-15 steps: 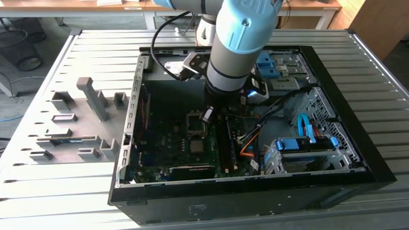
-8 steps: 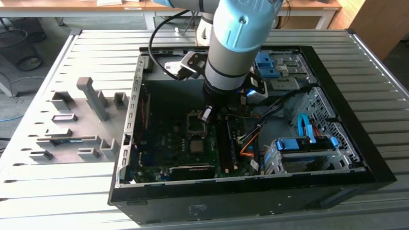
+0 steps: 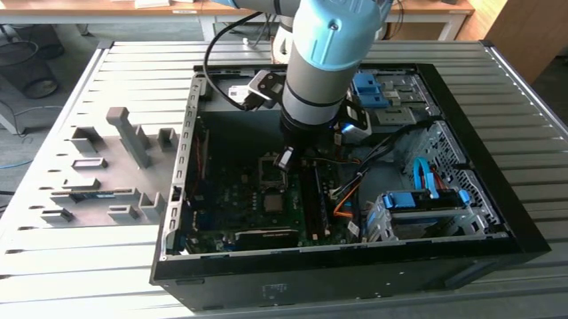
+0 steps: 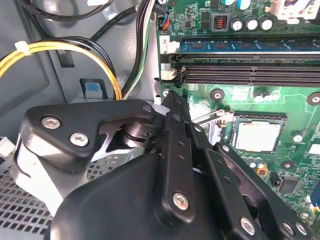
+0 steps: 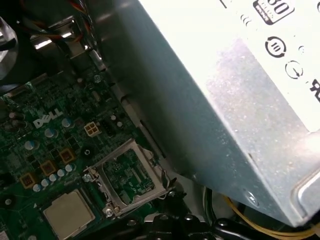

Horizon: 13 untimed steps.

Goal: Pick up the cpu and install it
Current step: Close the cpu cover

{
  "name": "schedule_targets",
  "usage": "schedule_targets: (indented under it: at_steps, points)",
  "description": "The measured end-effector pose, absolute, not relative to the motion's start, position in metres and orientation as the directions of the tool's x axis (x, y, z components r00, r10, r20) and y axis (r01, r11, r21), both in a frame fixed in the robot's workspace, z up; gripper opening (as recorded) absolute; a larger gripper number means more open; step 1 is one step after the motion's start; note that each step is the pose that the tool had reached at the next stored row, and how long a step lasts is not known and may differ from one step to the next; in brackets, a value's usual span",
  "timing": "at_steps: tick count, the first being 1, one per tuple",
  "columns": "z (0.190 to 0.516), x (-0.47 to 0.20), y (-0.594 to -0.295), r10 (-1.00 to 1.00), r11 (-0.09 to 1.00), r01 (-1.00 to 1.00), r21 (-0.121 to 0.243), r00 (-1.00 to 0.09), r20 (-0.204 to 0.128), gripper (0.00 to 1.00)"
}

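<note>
– Grey slatted metal table [image 3: 71,266]. What lies at the exterior view's left?
– A grey fixture [image 3: 124,143] of upright holders. A narrow green memory stick [image 3: 93,194] lies in one of its slots.
– And moving across?
– A black computer case [image 3: 355,266] lies open on its side, with the green motherboard [image 3: 231,212] showing inside. The arm [image 3: 324,60], pale blue and grey, reaches down into the middle of the case.
– What is the gripper doing?
– The gripper [image 3: 284,160] hangs low over the board, beside the memory slots [image 3: 312,199]. In the second wrist view its black fingers [image 4: 175,150] are drawn together to one tip with nothing between them.
– Where is the cpu?
– The cpu [image 4: 255,136] [image 5: 67,214] is not held. In both wrist views it lies flat in its socket on the board, silver-grey top up, apart from the gripper's tip. In the first wrist view the socket's metal retaining frame [image 5: 131,176] stands swung open just beside the chip, and a big grey box [image 5: 225,100] with a white label rises next to it.
– And at the exterior view's right?
– A drive cage [image 3: 417,212] with blue clips and a blue cable [image 3: 422,176].
</note>
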<state>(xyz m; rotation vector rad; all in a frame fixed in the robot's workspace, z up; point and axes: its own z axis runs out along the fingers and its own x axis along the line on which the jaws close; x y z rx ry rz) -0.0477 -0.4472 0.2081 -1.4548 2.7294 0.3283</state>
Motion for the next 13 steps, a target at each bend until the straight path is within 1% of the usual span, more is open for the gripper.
schedule_targets:
  at_steps: [13]
  points:
    - [0.219, -0.048, -0.449, -0.818, 0.538, -0.825, 0.171, -0.56, -0.129, 0.1]
